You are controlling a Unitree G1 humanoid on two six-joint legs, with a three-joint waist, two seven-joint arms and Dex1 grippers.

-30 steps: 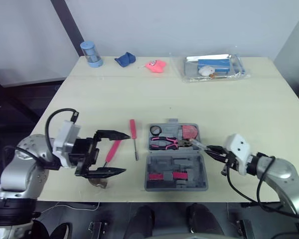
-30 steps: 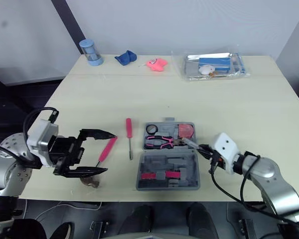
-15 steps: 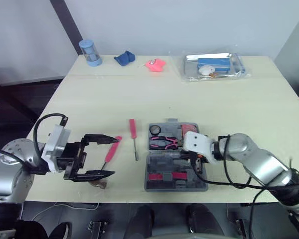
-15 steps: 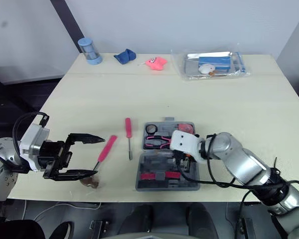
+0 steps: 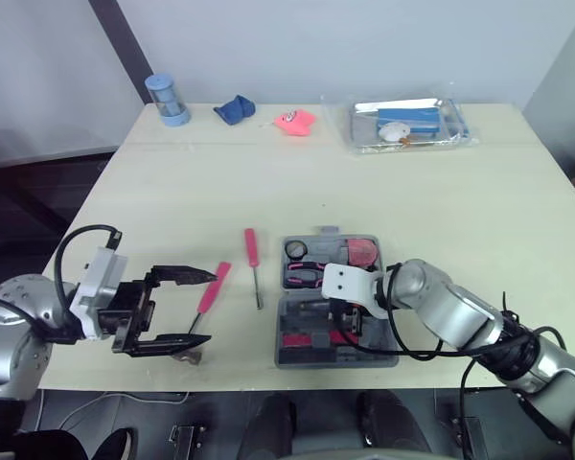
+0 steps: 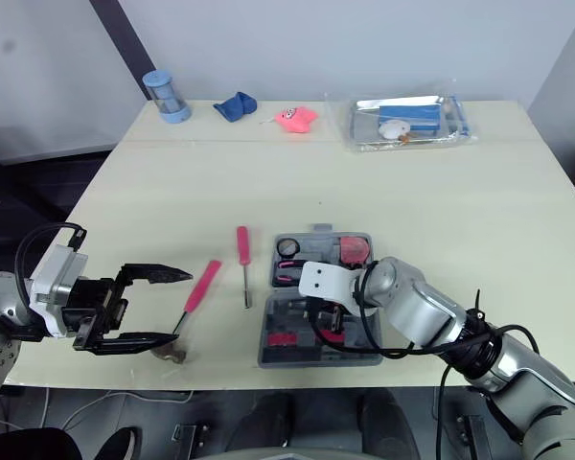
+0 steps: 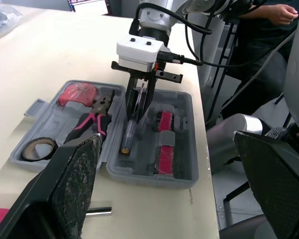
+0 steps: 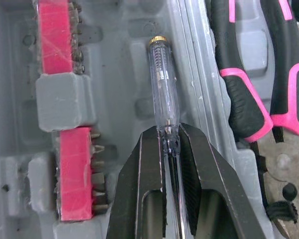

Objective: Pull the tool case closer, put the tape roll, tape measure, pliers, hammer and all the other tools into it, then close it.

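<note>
The grey tool case (image 5: 383, 331) lies open near the table's front edge. Its far half holds the tape roll (image 5: 297, 251), the pink-handled pliers (image 5: 313, 274) and the pink tape measure (image 5: 363, 253). My right gripper (image 8: 168, 133) is over the near half, shut on a clear-handled screwdriver (image 8: 163, 84) that lies along a slot beside pink bit holders (image 8: 55, 22). Left of the case lie a red screwdriver (image 5: 254, 251) and a pink-handled hammer (image 5: 212, 287). My left gripper (image 5: 199, 307) hangs wide open just left of the hammer, holding nothing.
Along the table's far edge stand a blue cylinder (image 5: 165, 101), a blue cloth (image 5: 235, 110), a pink toy (image 5: 294, 122) and a clear bag of items (image 5: 412, 125). A person (image 7: 269, 20) sits beyond the table's front edge.
My right gripper has swung left from beside the case's right side to over its near half, bringing the clear screwdriver down into it. The left gripper has drawn back slightly to the left.
</note>
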